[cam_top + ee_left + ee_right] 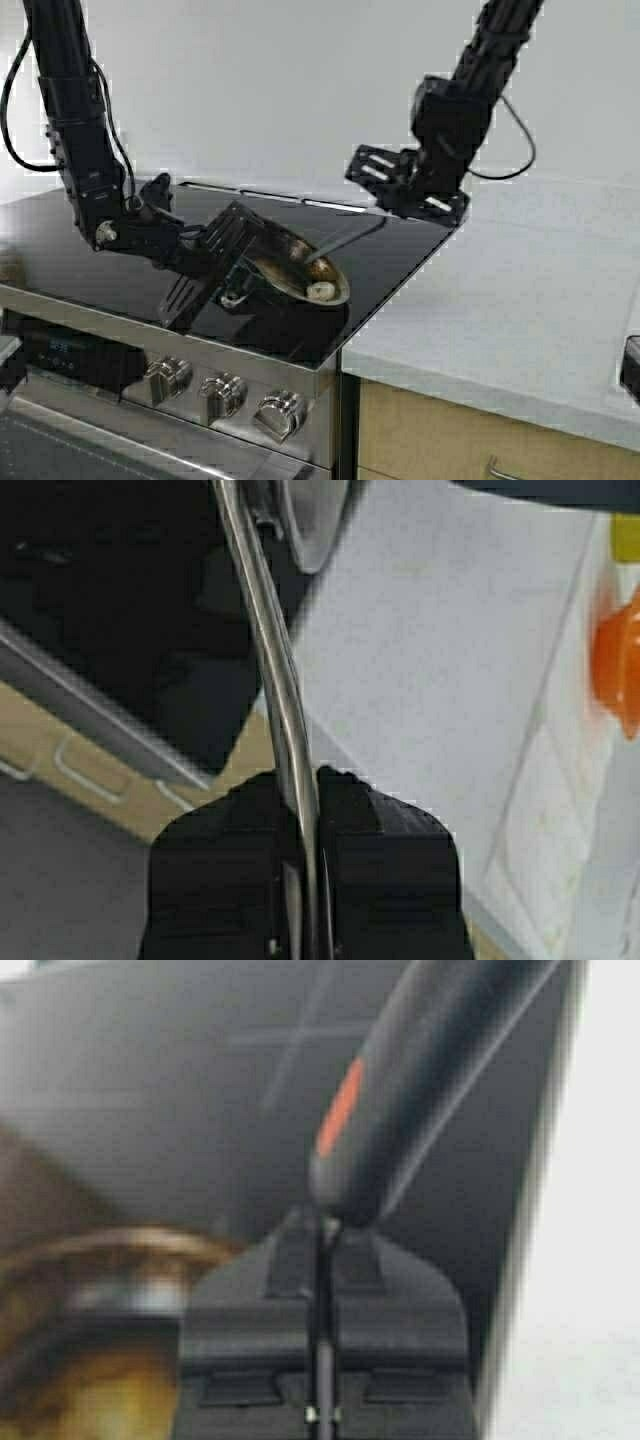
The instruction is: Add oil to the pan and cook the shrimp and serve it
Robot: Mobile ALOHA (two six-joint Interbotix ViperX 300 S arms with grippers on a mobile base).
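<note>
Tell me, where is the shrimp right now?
In the high view the shrimp lies at the low edge of the tilted pan, over the black stovetop.

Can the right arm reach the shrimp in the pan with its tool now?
Probably yes. The right gripper holds a thin utensil already pointing into the tilted pan, and the shrimp lies uncovered at its lower rim.

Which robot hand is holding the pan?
The left gripper, clamped on the handle of the small shiny steel pan. The right gripper holds a black-handled utensil instead.
</note>
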